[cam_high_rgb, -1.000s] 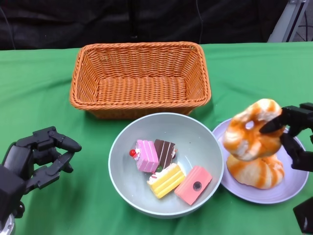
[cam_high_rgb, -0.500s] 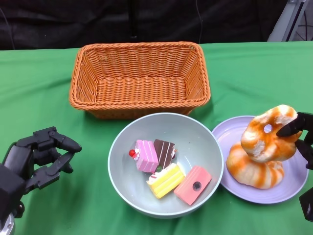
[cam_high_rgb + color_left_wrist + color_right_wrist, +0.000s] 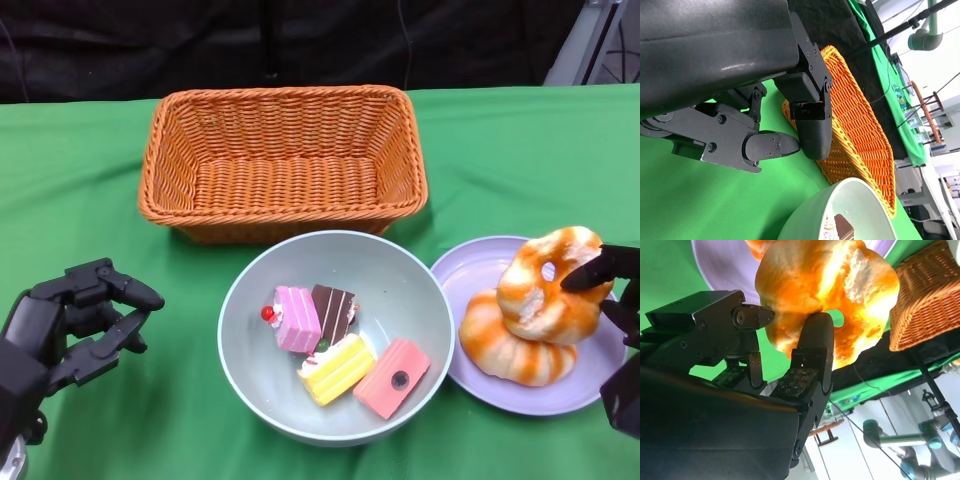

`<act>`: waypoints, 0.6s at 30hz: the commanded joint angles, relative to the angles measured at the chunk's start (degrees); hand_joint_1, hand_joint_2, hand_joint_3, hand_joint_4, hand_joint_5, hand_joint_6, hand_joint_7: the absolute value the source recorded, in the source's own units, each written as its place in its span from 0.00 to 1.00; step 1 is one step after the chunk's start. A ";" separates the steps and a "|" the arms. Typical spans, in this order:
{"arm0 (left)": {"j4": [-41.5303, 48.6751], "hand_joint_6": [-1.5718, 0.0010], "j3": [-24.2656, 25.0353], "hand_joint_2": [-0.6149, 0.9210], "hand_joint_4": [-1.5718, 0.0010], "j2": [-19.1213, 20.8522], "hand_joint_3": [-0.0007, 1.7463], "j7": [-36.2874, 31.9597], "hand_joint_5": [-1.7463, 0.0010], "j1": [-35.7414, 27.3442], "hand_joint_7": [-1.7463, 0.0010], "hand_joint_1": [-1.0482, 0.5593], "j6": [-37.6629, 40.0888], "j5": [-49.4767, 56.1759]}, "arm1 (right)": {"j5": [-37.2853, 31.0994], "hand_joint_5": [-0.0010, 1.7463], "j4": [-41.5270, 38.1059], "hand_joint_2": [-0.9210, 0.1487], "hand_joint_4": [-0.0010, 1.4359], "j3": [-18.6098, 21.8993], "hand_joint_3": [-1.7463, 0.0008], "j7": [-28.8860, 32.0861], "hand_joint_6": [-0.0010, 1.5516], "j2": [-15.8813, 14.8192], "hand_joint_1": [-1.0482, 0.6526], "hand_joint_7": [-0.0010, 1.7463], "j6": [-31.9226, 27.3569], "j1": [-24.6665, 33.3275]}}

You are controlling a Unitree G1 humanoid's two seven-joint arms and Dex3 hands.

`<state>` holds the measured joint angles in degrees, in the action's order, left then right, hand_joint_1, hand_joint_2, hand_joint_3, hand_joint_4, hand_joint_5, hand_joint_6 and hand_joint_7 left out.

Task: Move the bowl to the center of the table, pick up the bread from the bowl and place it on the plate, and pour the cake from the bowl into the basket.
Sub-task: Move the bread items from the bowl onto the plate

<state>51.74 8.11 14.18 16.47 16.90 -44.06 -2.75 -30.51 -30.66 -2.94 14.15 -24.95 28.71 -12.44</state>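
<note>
Two breads are on the plate [image 3: 470, 275]; the right hand [image 3: 610, 290] grips the upper bread [image 3: 545, 285], which leans on the lower bread [image 3: 510, 345]. Beside it, the bowl [image 3: 420, 290] holds cake pieces [image 3: 340, 345], near the basket [image 3: 285, 160]. Left hand [image 3: 70, 325] hovers over the counter [image 3: 80, 180], fingers closed, holding nothing.

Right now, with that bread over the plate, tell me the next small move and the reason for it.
Probably open the right hand and release the ring bread. It already rests on the other bread on the plate, so nothing seems left to lower. The cake pieces remain in the bowl; the basket holds nothing.
</note>
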 commanded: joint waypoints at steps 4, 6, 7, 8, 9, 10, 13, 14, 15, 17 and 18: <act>0.16 0.49 0.65 0.99 0.51 1.14 0.25 0.61 0.19 -0.19 0.38 0.55 -0.55 -0.76 | 0.90 0.73 -2.24 0.00 0.48 -2.86 0.87 -6.14 0.63 -0.41 0.65 0.31 -5.70 -2.50; 0.15 0.50 0.72 0.99 0.51 1.11 0.25 0.44 0.19 -0.25 0.37 0.55 -0.57 -0.63 | 0.97 0.71 -2.79 0.00 0.48 -3.57 0.88 -7.36 0.64 -0.35 0.65 0.28 -7.20 -3.28; 0.18 0.50 0.79 0.99 0.51 1.05 0.25 0.48 0.19 -0.26 0.37 0.55 -0.62 -0.72 | 1.06 0.70 -3.39 0.00 0.49 -3.91 0.89 -7.75 0.65 -0.26 0.65 0.27 -7.58 -3.77; 0.23 0.50 0.84 0.99 0.51 1.01 0.25 0.48 0.19 -0.25 0.37 0.55 -0.75 -0.76 | 1.14 0.69 -3.65 0.00 0.49 -4.23 0.89 -8.21 0.65 -0.17 0.65 0.26 -8.16 -4.19; 0.27 0.50 0.88 0.99 0.51 0.97 0.25 0.47 0.19 -0.24 0.37 0.55 -0.85 -0.78 | 1.25 0.67 -3.84 0.00 0.50 -4.52 0.89 -8.53 0.66 -0.14 0.65 0.25 -8.60 -4.49; 0.26 0.50 0.88 0.99 0.51 0.97 0.25 0.48 0.19 -0.25 0.37 0.55 -0.89 -0.76 | 1.28 0.65 -4.01 0.00 0.50 -4.88 0.89 -9.01 0.66 -0.14 0.64 0.23 -9.30 -4.89; 0.31 0.50 0.91 0.99 0.51 0.94 0.25 0.63 0.19 -0.21 0.36 0.56 -1.00 -0.84 | 1.66 0.63 -4.54 0.00 0.49 -5.56 0.89 -10.26 0.65 -0.13 0.64 0.22 -10.80 -5.85; 0.35 0.50 0.94 0.99 0.51 0.91 0.25 0.68 0.18 -0.19 0.36 0.56 -0.99 -0.90 | 1.79 0.61 -4.59 0.00 0.50 -5.68 0.89 -10.55 0.66 -0.13 0.63 0.20 -11.08 -6.03; 0.40 0.50 0.95 0.99 0.50 0.91 0.25 0.72 0.18 -0.17 0.36 0.56 -1.07 -0.93 | 1.92 0.60 -4.93 0.00 0.50 -5.80 0.89 -10.60 0.66 -0.08 0.63 0.19 -11.12 -6.30; 0.42 0.50 0.95 0.99 0.51 0.95 0.26 0.79 0.19 -0.17 0.37 0.56 -1.20 -0.92 | 2.13 0.57 -5.14 0.00 0.52 -5.96 0.88 -10.75 0.68 0.01 0.63 0.17 -11.56 -6.61; 0.43 0.50 0.95 0.99 0.51 0.95 0.26 0.80 0.19 -0.17 0.37 0.56 -1.24 -0.91 | 2.21 0.57 -5.18 0.00 0.52 -6.04 0.88 -10.78 0.68 0.01 0.63 0.16 -11.70 -6.68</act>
<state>51.75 8.60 14.19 16.74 16.89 -44.63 -2.82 -28.97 -35.07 -8.53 4.18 -24.92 17.64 -19.39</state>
